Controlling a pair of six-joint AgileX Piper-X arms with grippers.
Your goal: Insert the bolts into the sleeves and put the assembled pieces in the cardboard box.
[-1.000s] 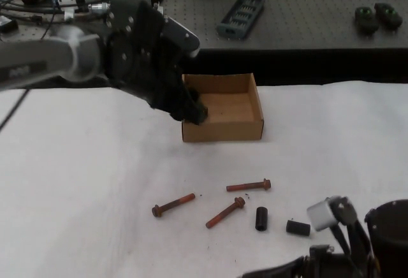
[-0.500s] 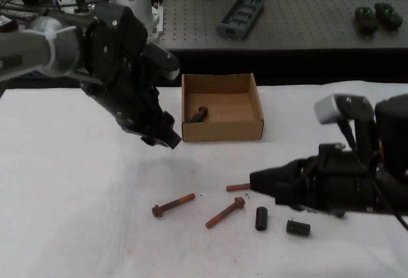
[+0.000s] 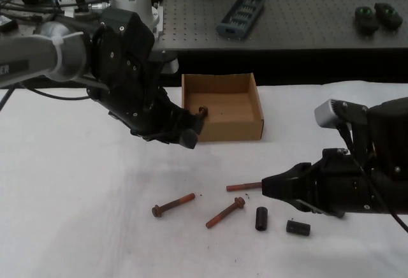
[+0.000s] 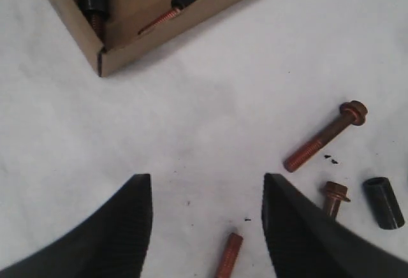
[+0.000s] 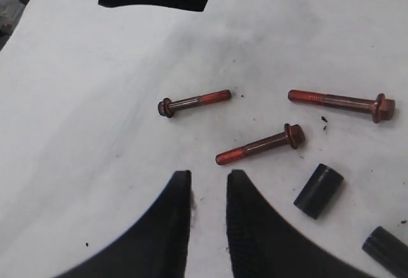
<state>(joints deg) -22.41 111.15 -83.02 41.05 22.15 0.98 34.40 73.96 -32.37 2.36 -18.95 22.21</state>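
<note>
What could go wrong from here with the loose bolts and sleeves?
1. The three bolts lie close together on the cloth; the right gripper, its fingers narrowly apart, might nudge a neighbour while closing on one.
2. The two sleeves lie on their sides beside them and could roll if bumped.
3. The left gripper, open, hangs near the cardboard box, facing the same cluster; the arms might collide there.

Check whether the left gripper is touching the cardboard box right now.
Apart. The left wrist view shows a broad stretch of white cloth between the cardboard box and the left gripper.
</note>
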